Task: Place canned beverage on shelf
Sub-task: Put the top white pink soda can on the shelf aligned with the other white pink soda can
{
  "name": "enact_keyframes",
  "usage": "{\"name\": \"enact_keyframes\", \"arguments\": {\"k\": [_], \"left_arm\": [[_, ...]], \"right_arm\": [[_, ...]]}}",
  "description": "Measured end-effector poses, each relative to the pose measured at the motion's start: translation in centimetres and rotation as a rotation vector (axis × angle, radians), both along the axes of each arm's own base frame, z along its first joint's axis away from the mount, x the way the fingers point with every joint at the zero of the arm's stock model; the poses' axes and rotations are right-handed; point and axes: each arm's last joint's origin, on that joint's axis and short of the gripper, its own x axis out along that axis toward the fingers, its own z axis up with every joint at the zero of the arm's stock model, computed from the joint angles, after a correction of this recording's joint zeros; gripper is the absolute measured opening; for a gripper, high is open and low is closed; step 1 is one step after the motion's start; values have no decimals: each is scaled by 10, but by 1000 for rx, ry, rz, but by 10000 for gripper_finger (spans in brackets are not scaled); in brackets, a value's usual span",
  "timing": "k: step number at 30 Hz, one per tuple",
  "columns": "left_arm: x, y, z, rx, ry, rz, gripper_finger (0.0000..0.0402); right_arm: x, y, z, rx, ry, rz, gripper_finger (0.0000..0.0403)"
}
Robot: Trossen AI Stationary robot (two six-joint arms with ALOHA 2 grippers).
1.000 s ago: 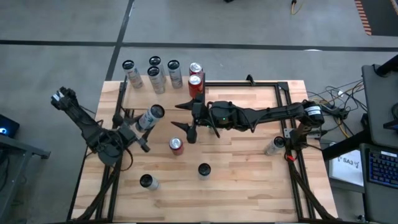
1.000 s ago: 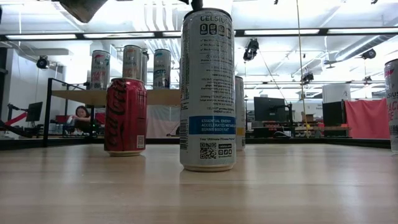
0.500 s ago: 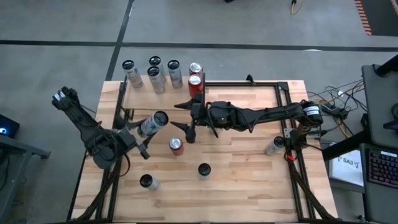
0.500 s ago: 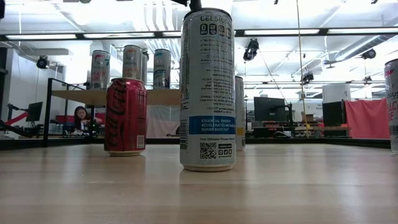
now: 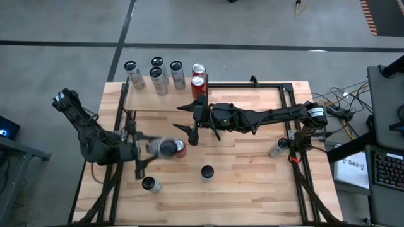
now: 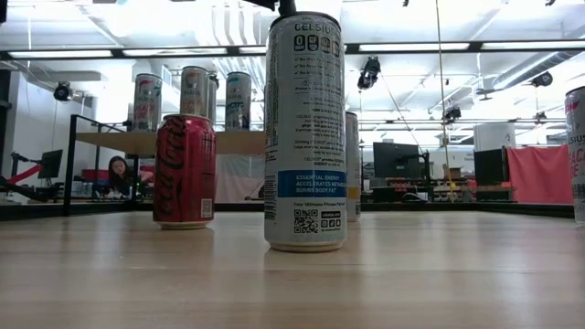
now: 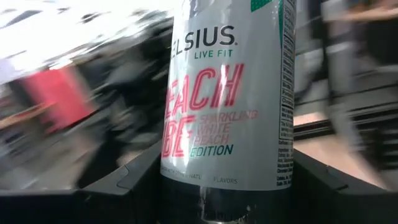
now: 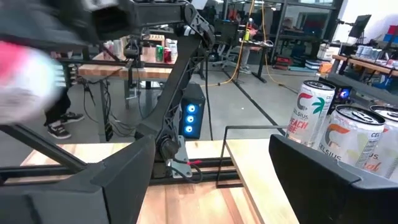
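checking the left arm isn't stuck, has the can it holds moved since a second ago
Yes. In the high view the held can has swung from beside the shelf's near edge toward the red can on the table, carried by the left gripper.

The left gripper extends from the left arm over the table's left half, fingers clamped on a tall can. The right arm stretches across the centre, its right gripper spread open.
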Motion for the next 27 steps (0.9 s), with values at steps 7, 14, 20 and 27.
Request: {"name": "enact_keyframes", "arguments": {"k": [7,14,20,27], "left_arm": [[3,-8,-21,92,17,-203,232],[-5,7,-49,66,-104,-69,232],[-19,30,-66,-5,-111,226,232],[-21,41,-76,3,-94,335,232]], "right_arm": [[0,0,-4,-13,43,3,308],[-1,0,-5,-13,61,3,306],[-1,0,-3,-11,44,0,306],[3,0,-1,-7,-27,0,311]]}}
